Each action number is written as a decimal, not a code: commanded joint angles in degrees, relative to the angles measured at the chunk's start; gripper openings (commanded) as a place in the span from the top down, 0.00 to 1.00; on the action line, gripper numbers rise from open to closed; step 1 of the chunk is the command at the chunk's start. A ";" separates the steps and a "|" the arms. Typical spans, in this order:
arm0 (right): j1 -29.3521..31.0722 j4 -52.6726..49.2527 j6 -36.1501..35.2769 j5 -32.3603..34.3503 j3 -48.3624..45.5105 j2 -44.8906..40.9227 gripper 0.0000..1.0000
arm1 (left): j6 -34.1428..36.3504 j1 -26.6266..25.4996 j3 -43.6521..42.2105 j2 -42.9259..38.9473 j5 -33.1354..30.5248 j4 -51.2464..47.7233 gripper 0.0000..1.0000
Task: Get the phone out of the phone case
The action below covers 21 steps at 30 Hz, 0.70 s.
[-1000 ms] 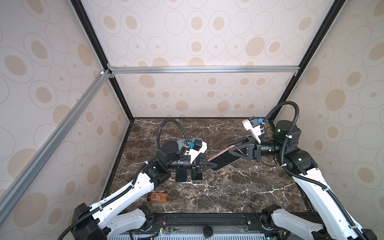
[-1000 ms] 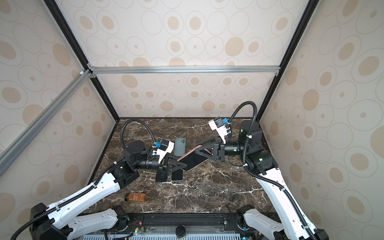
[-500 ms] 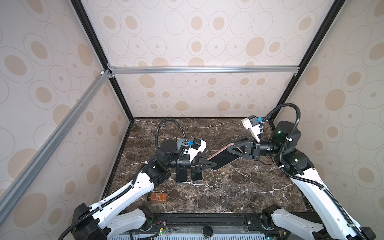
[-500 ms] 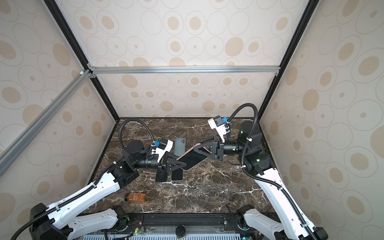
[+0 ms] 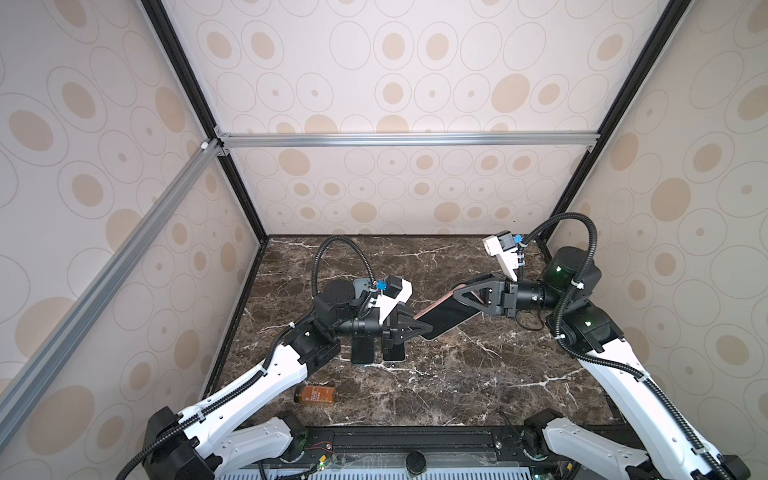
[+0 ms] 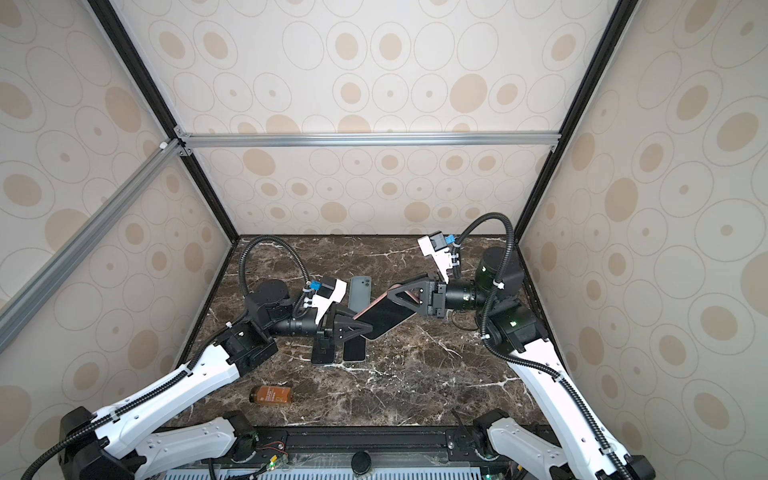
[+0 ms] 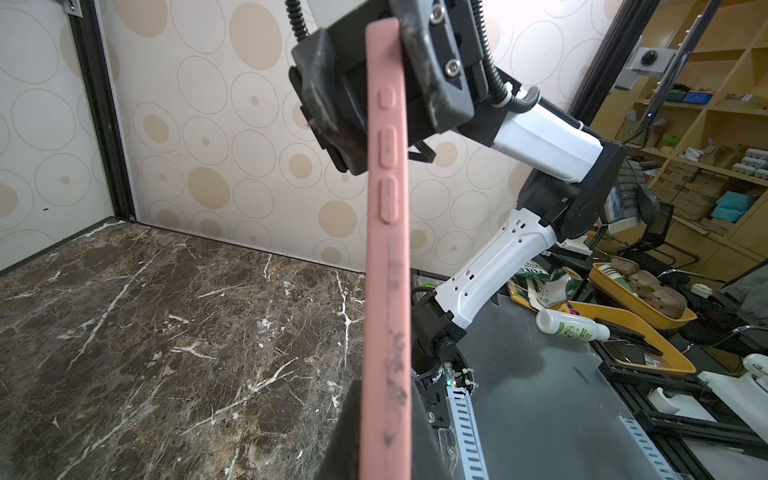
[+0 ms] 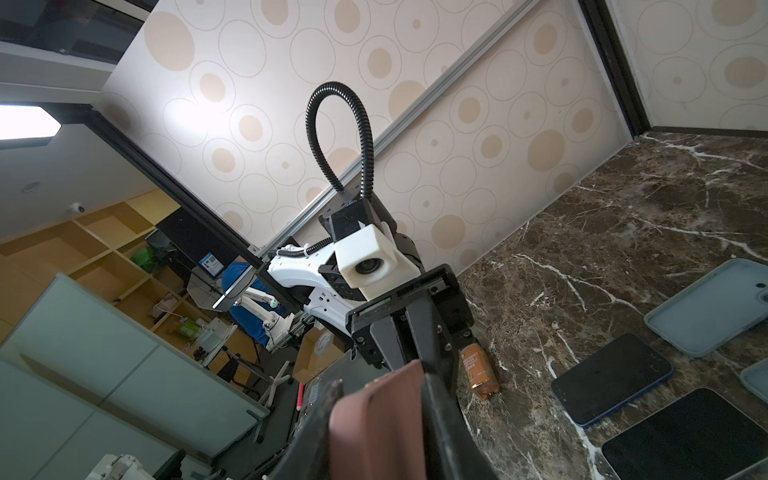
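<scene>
Phone, dark screen up, sits in its pink case, held tilted in the air at the centre of both top views, above the marble bench. The left gripper pinches the case's lower-left end and the right gripper pinches its upper-right end. Beneath them lie two dark phones and a grey case. At lower left is a small amber bottle.

right claw stayed almost in place
</scene>
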 commanded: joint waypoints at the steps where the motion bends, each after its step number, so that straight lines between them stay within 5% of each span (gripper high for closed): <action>1: 0.59 -0.43 7.15 5.64 -1.55 0.47 0.67 | 7.03 -0.28 4.01 -1.22 -1.40 2.92 1.00; 12: 0.60 -0.54 12.19 7.47 -2.75 1.17 0.61 | 18.58 -0.32 8.86 -0.02 -8.14 -5.97 1.00; 21: 0.61 0.32 15.77 8.35 -3.48 1.83 0.59 | 21.58 -0.34 10.21 0.51 -11.20 -7.08 1.00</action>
